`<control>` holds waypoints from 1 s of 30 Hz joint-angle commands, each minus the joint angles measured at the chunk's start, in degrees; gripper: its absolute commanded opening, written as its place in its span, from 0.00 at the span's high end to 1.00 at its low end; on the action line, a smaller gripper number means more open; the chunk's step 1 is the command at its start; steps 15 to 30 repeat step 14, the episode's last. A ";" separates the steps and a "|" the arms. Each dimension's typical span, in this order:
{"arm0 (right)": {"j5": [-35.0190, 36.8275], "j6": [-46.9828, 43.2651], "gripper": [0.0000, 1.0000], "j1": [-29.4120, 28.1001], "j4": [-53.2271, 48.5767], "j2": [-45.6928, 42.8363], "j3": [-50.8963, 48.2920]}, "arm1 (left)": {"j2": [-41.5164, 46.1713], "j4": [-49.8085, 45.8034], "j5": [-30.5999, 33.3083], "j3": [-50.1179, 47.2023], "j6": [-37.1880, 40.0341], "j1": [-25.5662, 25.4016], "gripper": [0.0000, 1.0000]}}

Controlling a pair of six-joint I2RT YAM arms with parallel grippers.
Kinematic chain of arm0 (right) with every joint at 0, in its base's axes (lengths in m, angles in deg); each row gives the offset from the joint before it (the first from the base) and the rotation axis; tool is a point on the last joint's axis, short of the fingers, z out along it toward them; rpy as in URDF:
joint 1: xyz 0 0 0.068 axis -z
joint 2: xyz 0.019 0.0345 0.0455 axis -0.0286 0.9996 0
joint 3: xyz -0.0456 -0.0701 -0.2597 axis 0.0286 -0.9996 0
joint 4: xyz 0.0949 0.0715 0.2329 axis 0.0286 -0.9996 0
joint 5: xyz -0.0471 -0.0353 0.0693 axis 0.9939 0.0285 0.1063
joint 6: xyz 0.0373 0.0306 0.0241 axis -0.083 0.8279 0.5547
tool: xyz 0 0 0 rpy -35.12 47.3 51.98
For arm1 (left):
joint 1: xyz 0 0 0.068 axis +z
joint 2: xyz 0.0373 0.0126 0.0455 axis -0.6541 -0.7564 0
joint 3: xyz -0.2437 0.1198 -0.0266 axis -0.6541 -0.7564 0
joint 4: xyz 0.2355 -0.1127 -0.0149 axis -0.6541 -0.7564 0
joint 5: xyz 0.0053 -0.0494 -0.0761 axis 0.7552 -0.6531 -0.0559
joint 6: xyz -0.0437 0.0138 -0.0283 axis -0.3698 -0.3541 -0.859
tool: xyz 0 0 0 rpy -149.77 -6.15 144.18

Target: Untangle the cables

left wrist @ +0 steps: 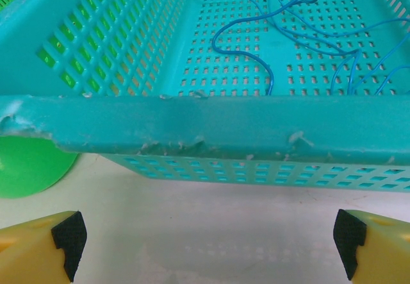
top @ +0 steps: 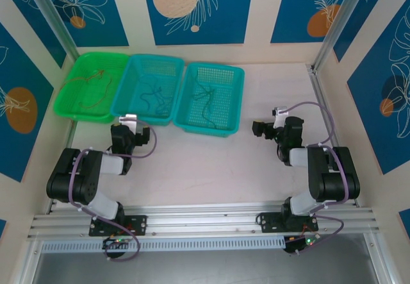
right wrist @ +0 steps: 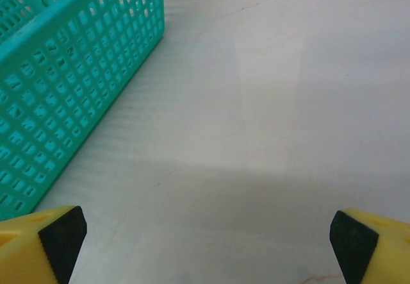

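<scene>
Along the far side of the table (top: pixel 211 168), three plastic mesh baskets in a touching row: green basket (top: pixel 64 108) on the left, then middle basket (top: pixel 144 118) and right-hand basket (top: pixel 208 130), both teal. Inside each, a small snarl of cables (top: pixel 206 97) lying loose on the basket floor. From the left wrist, blue cables (left wrist: pixel 243 50) looping and crossing one another in the middle basket. Orange ones in the green basket; colour in the right-hand one hard to tell from above.

Just short of the middle basket's near wall, left gripper (left wrist: pixel 208 245), jaws spread wide, nothing between them. Off to the right of the right-hand basket, over bare table, right gripper (right wrist: pixel 208 245), jaws likewise wide and empty.

Probably very light, limp and a little springy. Likely to slip through a loose pinch, and to drag the whole knot along if tugged. Best taken at a free end or an outer loop lying apart from the crossings, pinched firmly and lifted slowly. Some risk of snagging in the basket holes.
</scene>
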 commanded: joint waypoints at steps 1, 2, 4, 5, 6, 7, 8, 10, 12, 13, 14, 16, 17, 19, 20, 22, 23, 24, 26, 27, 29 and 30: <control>1.31 0.48 0.01 -0.30 2.31 -0.22 0.65 | 0.53 1.65 -0.79 0.86 -1.09 0.75 0.00; 1.28 0.52 0.01 -0.30 2.26 -0.20 0.73 | 0.53 1.72 -0.79 0.87 -1.09 0.80 0.00; 1.31 0.52 0.01 -0.29 2.25 -0.22 0.68 | 0.53 1.65 -0.79 0.82 -1.09 0.82 0.00; 1.27 0.52 0.01 -0.30 2.29 -0.16 0.70 | 0.60 1.67 -0.79 0.87 -1.09 0.76 0.00; 1.30 0.59 0.01 -0.34 2.12 -0.15 0.77 | 0.53 1.65 -0.79 0.87 -1.09 0.75 0.00; 0.98 0.61 0.01 -0.12 2.02 -0.14 0.85 | 0.53 1.65 -0.79 0.89 -1.10 0.82 0.00; 1.05 0.64 0.01 -0.12 2.25 0.23 0.84 | 0.53 1.66 -0.79 0.87 -1.09 0.75 0.00; 0.75 0.74 0.01 0.06 3.63 0.44 0.27 | 0.57 1.65 -0.79 0.87 -1.09 0.79 0.00; 1.04 0.69 0.01 -0.11 4.27 0.40 -0.06 | 0.53 1.66 -0.80 0.88 -1.09 0.76 0.00; 0.92 0.62 0.01 -0.03 4.27 0.17 -0.28 | 0.53 1.68 -0.79 0.88 -1.08 0.75 0.00; 1.71 0.94 0.01 -0.11 4.48 0.20 -0.39 | 0.53 1.65 -0.79 0.82 -1.09 0.79 0.00; 1.71 0.94 0.01 -0.11 4.48 0.20 -0.39 | 0.53 1.65 -0.79 0.82 -1.09 0.79 0.00; 1.71 0.94 0.01 -0.11 4.48 0.20 -0.39 | 0.53 1.65 -0.79 0.82 -1.09 0.79 0.00; 1.71 0.94 0.01 -0.11 4.48 0.20 -0.39 | 0.53 1.65 -0.79 0.82 -1.09 0.79 0.00; 1.71 0.94 0.01 -0.11 4.48 0.20 -0.39 | 0.53 1.65 -0.79 0.82 -1.09 0.79 0.00; 1.71 0.94 0.01 -0.11 4.48 0.20 -0.39 | 0.53 1.65 -0.79 0.82 -1.09 0.79 0.00; 1.71 0.94 0.01 -0.11 4.48 0.20 -0.39 | 0.53 1.65 -0.79 0.82 -1.09 0.79 0.00; 1.71 0.94 0.01 -0.11 4.48 0.20 -0.39 | 0.53 1.65 -0.79 0.82 -1.09 0.79 0.00; 1.71 0.94 0.01 -0.11 4.48 0.20 -0.39 | 0.53 1.65 -0.79 0.82 -1.09 0.79 0.00; 1.71 0.94 0.01 -0.11 4.48 0.20 -0.39 | 0.53 1.65 -0.79 0.82 -1.09 0.79 0.00; 1.71 0.94 0.01 -0.11 4.48 0.20 -0.39 | 0.53 1.65 -0.79 0.82 -1.09 0.79 0.00; 1.71 0.94 0.01 -0.11 4.48 0.20 -0.39 | 0.53 1.65 -0.79 0.82 -1.09 0.79 0.00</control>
